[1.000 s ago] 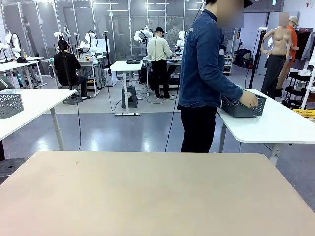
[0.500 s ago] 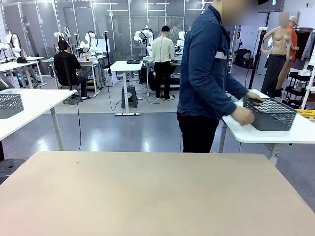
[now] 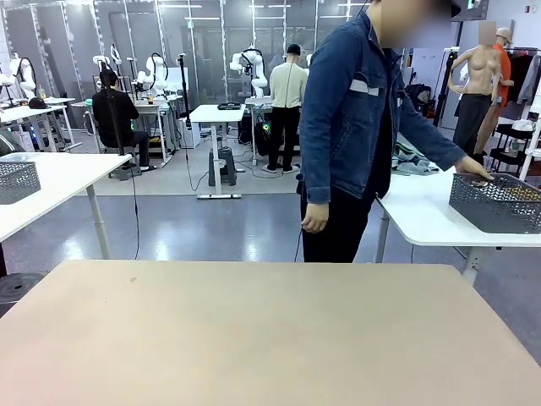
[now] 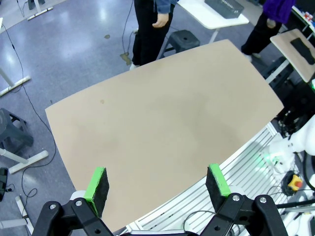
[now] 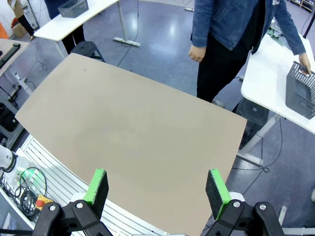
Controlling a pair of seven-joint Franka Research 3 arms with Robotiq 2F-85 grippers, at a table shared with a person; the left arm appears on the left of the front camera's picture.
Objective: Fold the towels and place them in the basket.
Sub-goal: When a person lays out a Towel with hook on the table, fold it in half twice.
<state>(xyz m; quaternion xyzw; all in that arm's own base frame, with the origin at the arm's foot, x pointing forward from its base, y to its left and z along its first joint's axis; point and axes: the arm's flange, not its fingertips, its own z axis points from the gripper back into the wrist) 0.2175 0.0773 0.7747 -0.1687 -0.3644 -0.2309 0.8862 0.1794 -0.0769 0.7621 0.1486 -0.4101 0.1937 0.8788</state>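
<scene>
The left fingers (image 4: pixel 98 189) stand spread wide, holding nothing, high over the beige surface (image 4: pixel 162 123). The right fingers (image 5: pixel 97 189) are spread just the same above it. Beyond the far edge stands a person (image 3: pixel 355 127) in a denim jacket, one hand (image 3: pixel 475 174) on the rim of the basket (image 3: pixel 499 205). The basket sits on a white side table (image 3: pixel 423 216) off to the right.

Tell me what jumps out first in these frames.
A person in a denim jacket stands at the beige table's far edge, one hand on the dark wire basket on a white side table to the right. The left gripper and right gripper hang above the beige table, jaws wide open.
</scene>
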